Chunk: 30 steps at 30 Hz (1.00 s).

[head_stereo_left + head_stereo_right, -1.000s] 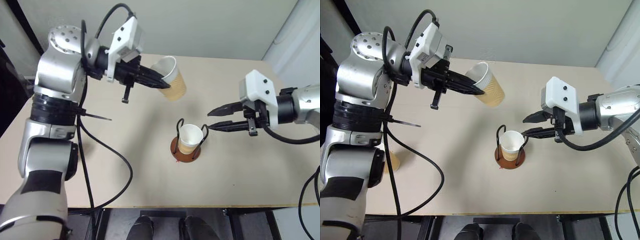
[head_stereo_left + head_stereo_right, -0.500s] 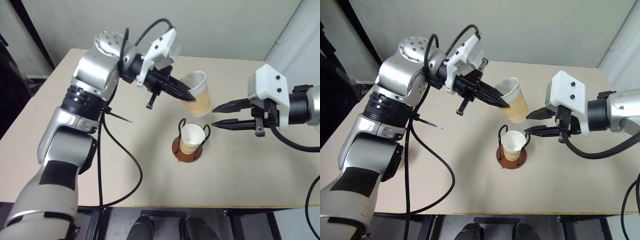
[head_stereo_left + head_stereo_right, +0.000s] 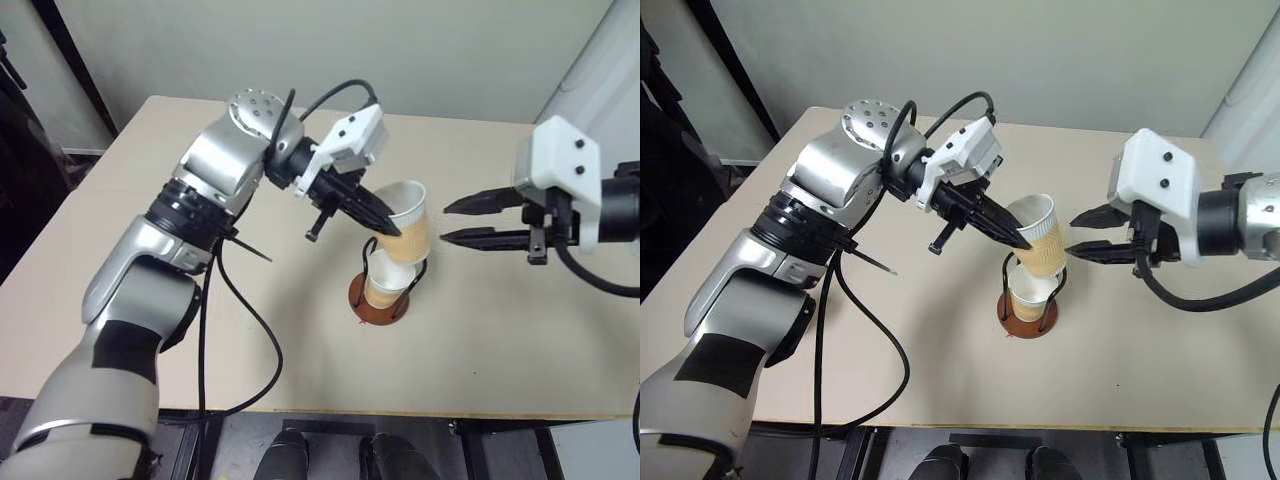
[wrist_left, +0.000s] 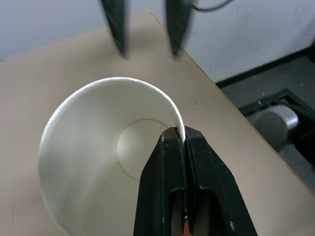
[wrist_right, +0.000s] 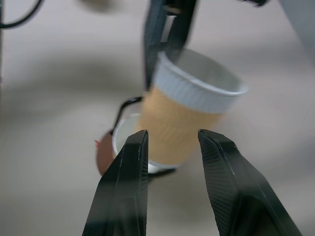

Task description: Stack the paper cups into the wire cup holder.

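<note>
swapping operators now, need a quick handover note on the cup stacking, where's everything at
Left gripper: shut on the rim of a ribbed paper cup, held tilted just above the cup in the holder.
Right gripper: open, empty, beside the held cup.
Wire cup holder: on the table, one cup seated in it.
Done: first cup in, second picked up.
Left: lower the held cup into the seated one, release.

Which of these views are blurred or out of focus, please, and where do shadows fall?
Right wrist view: the held cup, holder and table are soft, while the right gripper looks crisp. Left wrist view: the left gripper on the rim is sharp; the dark fingers beyond are smeared. Left eye view: sharp, with soft shadows on the table.
</note>
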Motion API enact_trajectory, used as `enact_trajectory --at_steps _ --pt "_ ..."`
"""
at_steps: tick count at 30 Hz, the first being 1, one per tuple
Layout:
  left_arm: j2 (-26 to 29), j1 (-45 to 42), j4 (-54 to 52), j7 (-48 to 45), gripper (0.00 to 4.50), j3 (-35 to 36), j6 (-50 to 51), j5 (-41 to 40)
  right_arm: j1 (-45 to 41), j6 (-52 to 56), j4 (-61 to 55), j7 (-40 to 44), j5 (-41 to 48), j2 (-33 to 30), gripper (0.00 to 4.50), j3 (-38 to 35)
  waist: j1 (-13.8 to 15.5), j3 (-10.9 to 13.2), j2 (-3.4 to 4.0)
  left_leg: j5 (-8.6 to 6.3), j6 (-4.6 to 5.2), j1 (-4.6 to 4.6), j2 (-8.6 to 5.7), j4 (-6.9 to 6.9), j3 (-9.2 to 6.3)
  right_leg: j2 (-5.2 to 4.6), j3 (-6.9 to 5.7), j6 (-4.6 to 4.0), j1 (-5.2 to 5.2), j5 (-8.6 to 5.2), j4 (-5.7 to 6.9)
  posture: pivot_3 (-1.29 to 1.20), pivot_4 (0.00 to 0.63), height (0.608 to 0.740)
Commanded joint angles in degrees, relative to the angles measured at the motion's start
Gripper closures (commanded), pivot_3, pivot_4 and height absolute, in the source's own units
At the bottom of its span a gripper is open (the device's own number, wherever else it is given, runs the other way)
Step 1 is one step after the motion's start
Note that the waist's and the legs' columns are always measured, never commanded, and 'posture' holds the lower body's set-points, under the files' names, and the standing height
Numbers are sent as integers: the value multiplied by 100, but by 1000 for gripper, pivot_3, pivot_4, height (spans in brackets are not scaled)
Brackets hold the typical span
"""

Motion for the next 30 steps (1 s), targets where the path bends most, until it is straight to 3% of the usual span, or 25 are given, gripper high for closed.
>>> enact_trajectory --at_steps 1,27,30 --pt "18 -28 -147 -252 4488 -102 -249 -55 16 -169 67 -13 -89 -137 2878 -303 6 0 0 -3 6 -2 0 11 0 0 0 1 0 0 3 0 150 740" --pt "-240 -57 475 -252 4488 -655 -1316 661 40 -152 22 -151 -25 -90 2878 -288 37 1 1 -9 16 -10 -5 35 8 -1 6 16 4 9 4 0 150 740" --pt "-226 -105 499 -252 3887 -744 -1379 670 27 -144 22 -172 -27 -77 2878 -267 38 1 1 -9 16 -10 -5 35 8 -1 6 16 4 9 4 0 150 740"
